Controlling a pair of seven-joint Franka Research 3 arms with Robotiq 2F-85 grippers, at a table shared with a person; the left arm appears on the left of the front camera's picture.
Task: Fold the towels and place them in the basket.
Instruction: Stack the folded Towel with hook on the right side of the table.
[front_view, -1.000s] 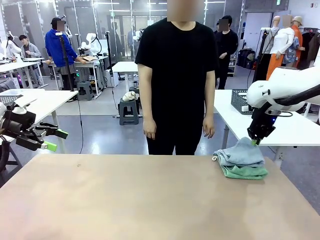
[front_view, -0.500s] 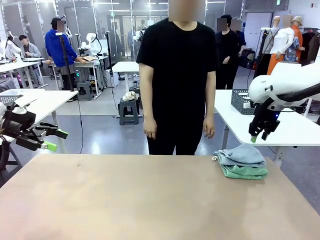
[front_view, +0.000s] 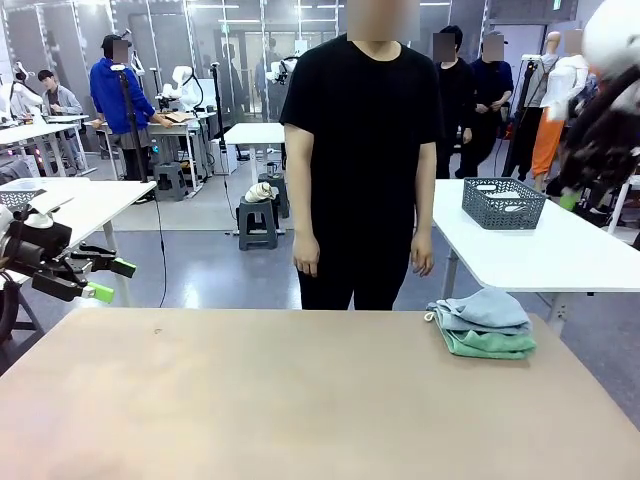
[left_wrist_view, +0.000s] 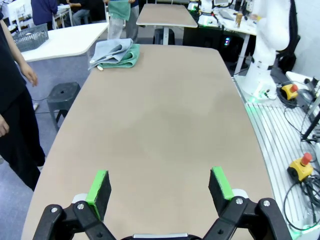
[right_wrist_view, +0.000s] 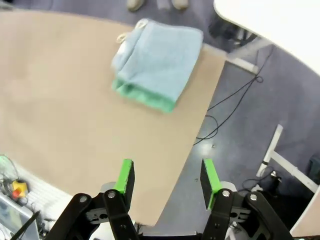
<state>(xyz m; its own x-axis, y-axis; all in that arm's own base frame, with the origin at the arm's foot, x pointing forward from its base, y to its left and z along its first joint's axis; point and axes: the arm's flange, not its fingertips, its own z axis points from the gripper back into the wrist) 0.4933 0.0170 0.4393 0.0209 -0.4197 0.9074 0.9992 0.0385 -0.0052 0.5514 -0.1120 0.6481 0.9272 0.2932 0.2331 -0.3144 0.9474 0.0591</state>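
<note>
Two folded towels lie stacked at the table's far right: a pale blue-grey towel (front_view: 484, 308) on top of a mint green towel (front_view: 492, 346). From above, the blue-grey towel (right_wrist_view: 160, 57) covers all but an edge of the green towel (right_wrist_view: 144, 97). High above and to the right of them, my right gripper (right_wrist_view: 167, 176) is open and holds nothing; it appears blurred (front_view: 575, 190) in the front view. The dark grey basket (front_view: 503, 203) stands on the white table behind. My left gripper (front_view: 112, 281) hangs open and empty off the table's left side, also seen up close (left_wrist_view: 160, 184).
A person in black (front_view: 360, 150) stands at the far edge, hands down. The basket's white table (front_view: 540, 255) sits beyond a gap from my tan table (front_view: 300, 400). The right arm's white base (left_wrist_view: 270, 45) stands by the table edge.
My right gripper, which was touching the top of the blue-grey towel, has opened and risen up and to the right. The towels stay stacked. The left arm has not moved.
</note>
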